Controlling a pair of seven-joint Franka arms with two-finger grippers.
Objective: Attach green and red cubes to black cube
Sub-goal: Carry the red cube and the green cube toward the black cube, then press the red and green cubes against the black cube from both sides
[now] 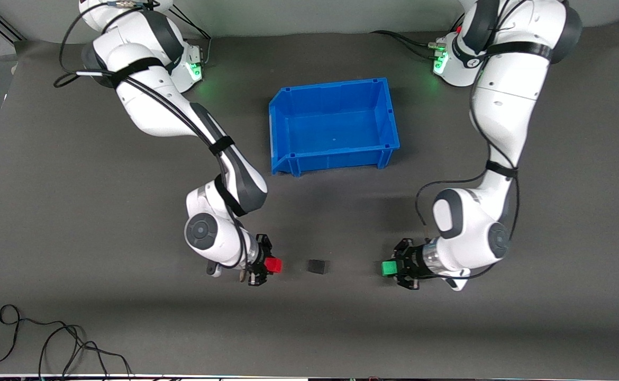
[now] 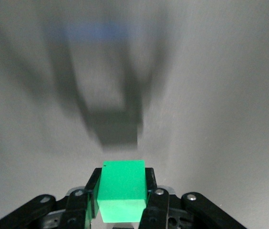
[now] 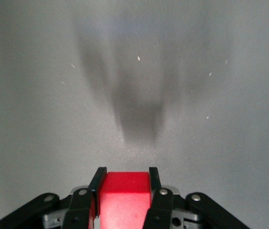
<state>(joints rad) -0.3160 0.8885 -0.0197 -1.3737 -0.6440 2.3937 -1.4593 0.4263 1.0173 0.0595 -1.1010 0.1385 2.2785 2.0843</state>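
Note:
The black cube (image 1: pixel 317 266) rests on the grey mat between the two grippers, apart from both. My right gripper (image 1: pixel 270 265) is shut on the red cube (image 1: pixel 273 265), held sideways just above the mat toward the right arm's end. In the right wrist view the red cube (image 3: pixel 124 193) fills the gap between the fingers (image 3: pixel 97 179). My left gripper (image 1: pixel 394 268) is shut on the green cube (image 1: pixel 389 268), held level toward the left arm's end. In the left wrist view the green cube (image 2: pixel 122 190) sits clamped between the fingers (image 2: pixel 150 179). Both held cubes face the black cube.
A blue bin (image 1: pixel 288 114), with nothing in it, stands on the mat farther from the front camera than the cubes. A loose black cable (image 1: pixel 50 344) lies near the mat's front edge at the right arm's end.

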